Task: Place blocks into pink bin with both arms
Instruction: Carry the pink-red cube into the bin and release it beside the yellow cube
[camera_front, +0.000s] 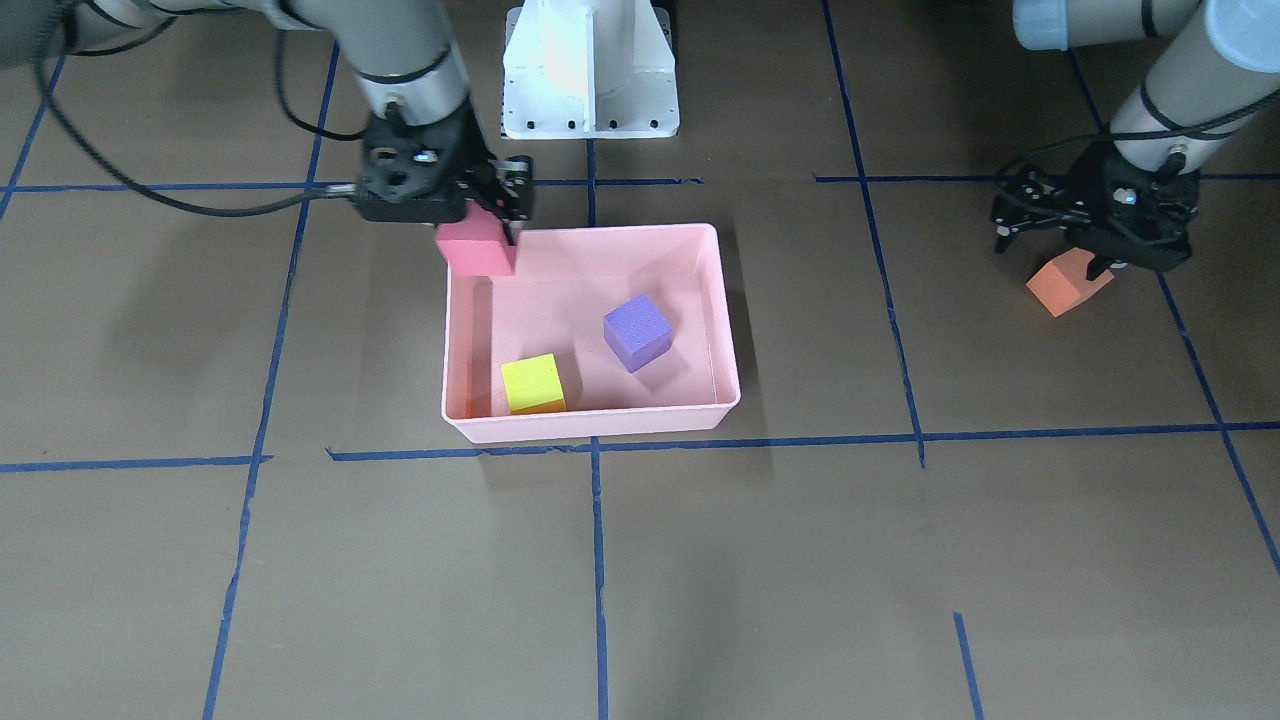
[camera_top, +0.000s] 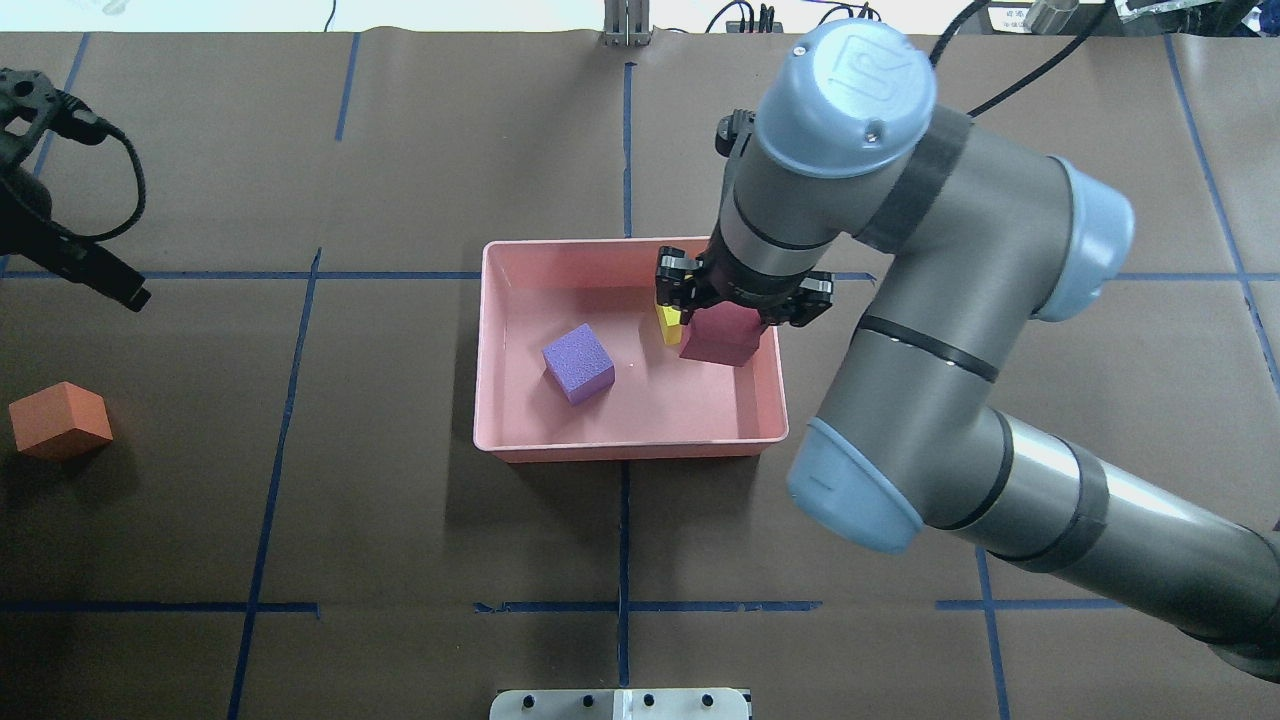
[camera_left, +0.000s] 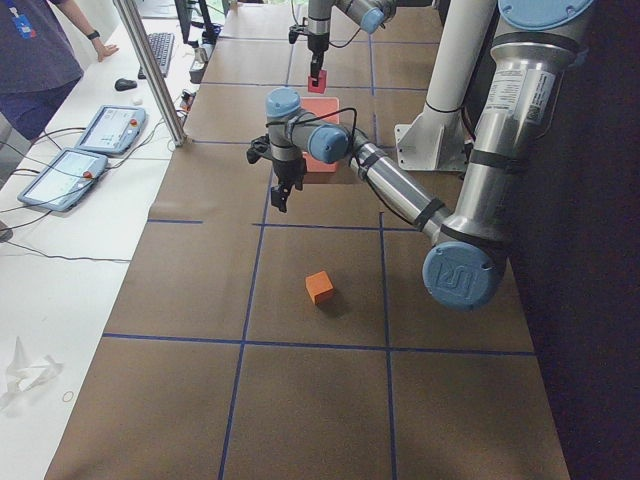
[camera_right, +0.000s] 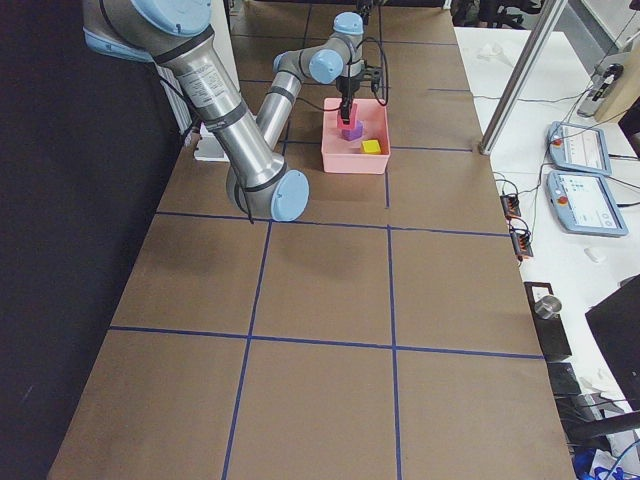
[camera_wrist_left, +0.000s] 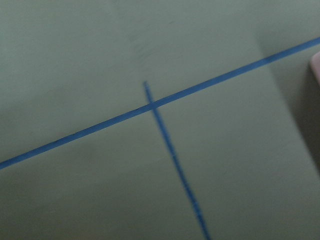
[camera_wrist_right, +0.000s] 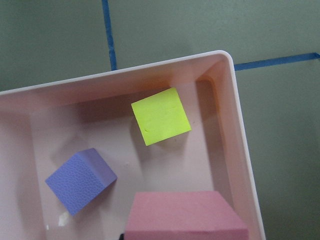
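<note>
Presently listed, all placed against the pink bin (camera_front: 590, 425):

- Right gripper (camera_front: 488, 225): opening to let go of the red block (camera_front: 475, 252) over the bin's corner on the robot's right, base side.
- Purple block (camera_front: 637, 331): on the bin floor, near the middle, turned at an angle to the walls.
- Yellow-green block (camera_front: 533, 383): on the bin floor, near the wall farthest from the robot.
- Orange block (camera_front: 1066, 284): on the table, well apart from the bin, on the robot's left.
- Left gripper (camera_front: 1008, 222): above the orange block, not touching; fingers appear apart and hold nothing.
</note>
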